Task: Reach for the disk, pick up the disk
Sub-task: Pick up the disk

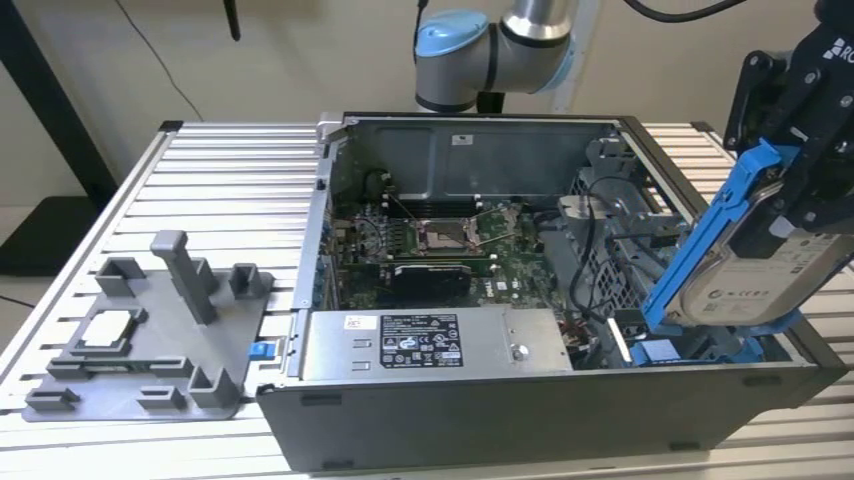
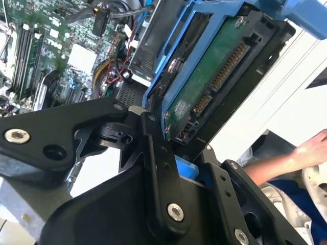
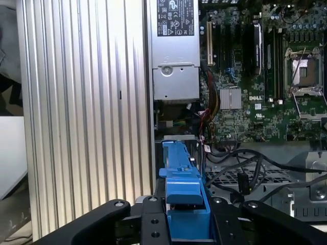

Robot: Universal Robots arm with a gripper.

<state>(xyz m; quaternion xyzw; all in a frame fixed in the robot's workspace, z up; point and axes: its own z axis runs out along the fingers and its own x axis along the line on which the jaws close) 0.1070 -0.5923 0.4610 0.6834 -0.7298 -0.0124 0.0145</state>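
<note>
One arm: a Universal Robots arm (image 1: 497, 45) reaches in above the far wall of the computer case (image 1: 534, 400), which lies open on the ribbed metal tabletop (image 1: 227, 170).
Gripper: the black gripper (image 1: 801, 215) is pinching the disk between its fingers, at the case's corner on the exterior view's right; in the second wrist view the gripper (image 2: 176, 153) has its fingers (image 2: 158, 168) pressed against the edge of the disk's blue carrier.
Disk: the disk (image 1: 767, 270) is lifted clear of the case floor and tilted steeply, its white label facing the exterior camera and its blue frame running up along the side toward the case interior.
Disk underside: in the second wrist view the disk (image 2: 214, 76) shows its green circuit board and connector, held just above the gripper's linkage.
Disk edge: in the first wrist view the disk (image 3: 181, 173) appears edge-on as a blue strip between the two black gripper arms, over the case's near bay.
Case interior: the motherboard (image 1: 441, 240) lies at the middle of the case, and the grey power supply (image 1: 427, 345) sits along the case's near wall.
Beside the case: a grey plastic fixture (image 1: 147, 340) rests on the tabletop, close to the case on the exterior view's left.
Person: a hand (image 2: 311, 150) and sleeve are visible beyond the disk in the second wrist view.
</note>
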